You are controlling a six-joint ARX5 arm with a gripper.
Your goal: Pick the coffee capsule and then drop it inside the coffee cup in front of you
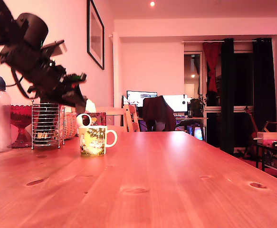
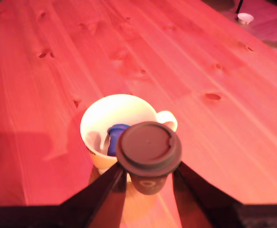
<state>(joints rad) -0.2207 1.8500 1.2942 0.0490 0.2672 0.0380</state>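
The long reddish knotty wooden table (image 1: 176,180) is carrying the yellow-green printed ceramic coffee cup with a white loop handle (image 1: 93,140). The black robot gripper (image 2: 147,183) is hanging just above its rim, pinching a brown round-lidded coffee capsule (image 2: 148,149). A blue capsule (image 2: 115,137) is already lying inside. Picking looks done; only the release seems left.

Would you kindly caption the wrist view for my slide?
Gripper holds a brown capsule above the mug, where a blue capsule lies.
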